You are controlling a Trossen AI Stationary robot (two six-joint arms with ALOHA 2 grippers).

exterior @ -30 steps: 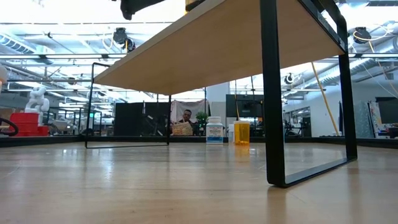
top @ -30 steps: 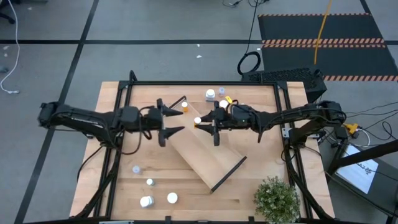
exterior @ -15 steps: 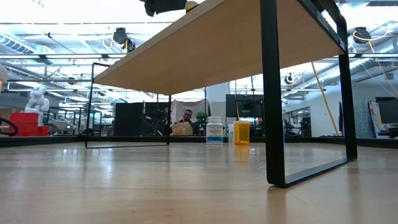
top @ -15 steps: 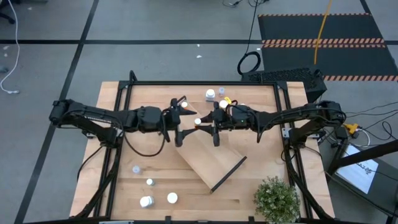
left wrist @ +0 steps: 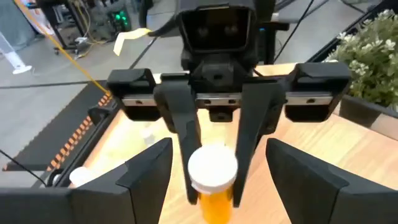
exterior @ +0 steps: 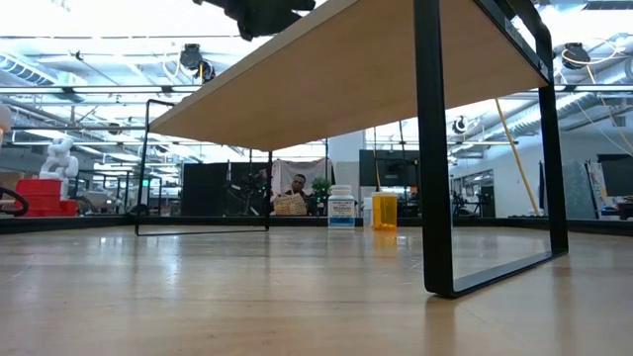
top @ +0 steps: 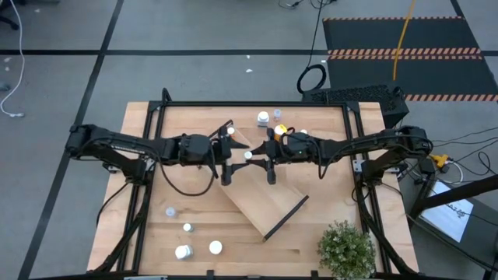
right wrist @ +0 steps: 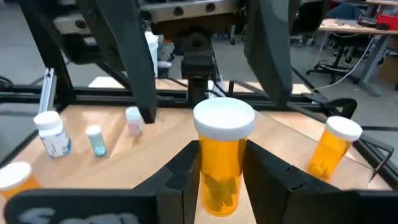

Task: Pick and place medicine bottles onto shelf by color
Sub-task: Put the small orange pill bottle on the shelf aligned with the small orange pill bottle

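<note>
Two hands meet over the upper end of the shelf (top: 261,196), which lies diagonally mid-worktop (top: 327,155). The right hand (top: 262,159) is clamped on an orange bottle with a white cap (right wrist: 222,158), held upright between its fingers (right wrist: 186,171). The left hand (top: 231,157) faces it, fingers (left wrist: 142,171) spread wide to either side of that bottle, apart from it.

Free room is scarce at the meeting point. The shelf surface toward its dark lower end wall (top: 285,217) is bare.

Another orange bottle (right wrist: 334,145) stands just beside the right hand. A white-capped bottle (top: 263,118) stands near the worktop's far edge. Four loose bottles (top: 184,252) sit well apart at the front-left corner; a plant (top: 345,247) occupies the front-right.
</note>
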